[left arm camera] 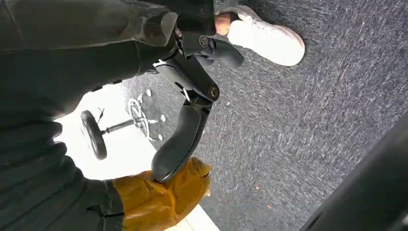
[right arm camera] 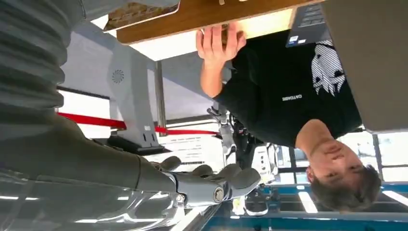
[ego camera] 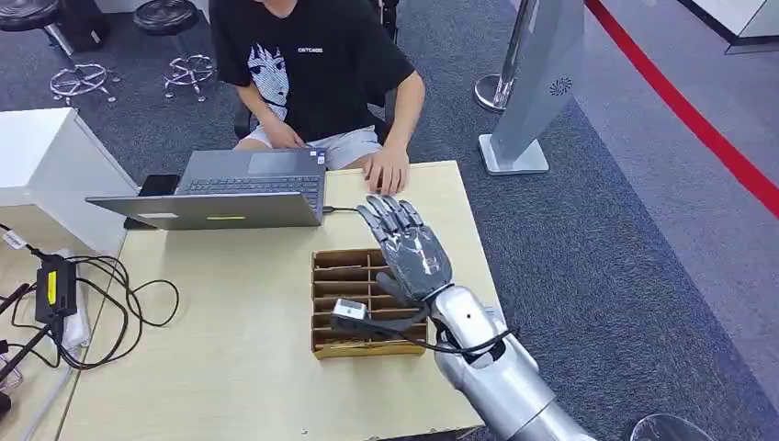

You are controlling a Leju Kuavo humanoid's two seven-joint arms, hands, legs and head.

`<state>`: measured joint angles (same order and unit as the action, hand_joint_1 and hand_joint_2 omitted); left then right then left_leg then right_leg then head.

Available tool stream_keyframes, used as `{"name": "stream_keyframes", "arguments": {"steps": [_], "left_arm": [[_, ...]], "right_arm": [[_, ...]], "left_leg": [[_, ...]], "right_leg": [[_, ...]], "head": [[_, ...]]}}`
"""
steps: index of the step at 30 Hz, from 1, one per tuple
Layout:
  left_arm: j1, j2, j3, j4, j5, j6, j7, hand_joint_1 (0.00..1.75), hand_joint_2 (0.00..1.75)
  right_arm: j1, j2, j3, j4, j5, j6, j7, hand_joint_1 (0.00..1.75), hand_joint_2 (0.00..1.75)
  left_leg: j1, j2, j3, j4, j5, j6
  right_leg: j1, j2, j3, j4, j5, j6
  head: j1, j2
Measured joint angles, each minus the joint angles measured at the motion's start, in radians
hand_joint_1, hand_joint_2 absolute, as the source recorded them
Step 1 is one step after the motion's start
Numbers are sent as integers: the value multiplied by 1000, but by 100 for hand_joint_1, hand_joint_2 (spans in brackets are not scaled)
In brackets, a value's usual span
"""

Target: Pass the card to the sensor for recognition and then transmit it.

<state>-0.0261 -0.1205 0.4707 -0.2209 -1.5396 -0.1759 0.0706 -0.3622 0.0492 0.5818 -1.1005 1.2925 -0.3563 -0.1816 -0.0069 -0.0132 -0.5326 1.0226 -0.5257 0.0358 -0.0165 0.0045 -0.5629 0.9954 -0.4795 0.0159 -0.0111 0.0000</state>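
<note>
One robot hand (ego camera: 410, 250) raised (fingers spread), empty

I see a pale wood table (ego camera: 230, 367) bearing a brown cardboard divider tray (ego camera: 344, 303) and grey laptop (ego camera: 230, 193); beside the table, dark speckled grey carpet (ego camera: 597, 257) with a red stripe (ego camera: 689, 115).

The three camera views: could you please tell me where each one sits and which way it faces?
Head view: high on the robot, looking forward and down at the table, laptop, divided tray and seated person; the right hand is raised open over the tray.
Left wrist view: behind the hanging left hand, facing the carpet and a white shoe.
Right wrist view: behind the right hand, facing the person across the table edge.
Shared: head and right wrist views both show the person, laptop and right hand.
</note>
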Motion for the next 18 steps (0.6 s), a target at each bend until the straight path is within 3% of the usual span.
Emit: {"name": "stream_keyframes", "arguments": {"steps": [7,18], "left_arm": [[0,0,-7,0,0,0,0,0,175],[0,0,-22,0,0,0,1,0,175]], "right_arm": [[-10,5,-6,37,57,-21,45,0,175],[-14,8,-81,86,64,-51,42,0,175]], "left_leg": [[0,0,0,0,0,0],[0,0,0,0,0,0]], "right_leg": [[0,0,0,0,0,0],[0,0,0,0,0,0]], "head": [[0,0],[0,0]]}}
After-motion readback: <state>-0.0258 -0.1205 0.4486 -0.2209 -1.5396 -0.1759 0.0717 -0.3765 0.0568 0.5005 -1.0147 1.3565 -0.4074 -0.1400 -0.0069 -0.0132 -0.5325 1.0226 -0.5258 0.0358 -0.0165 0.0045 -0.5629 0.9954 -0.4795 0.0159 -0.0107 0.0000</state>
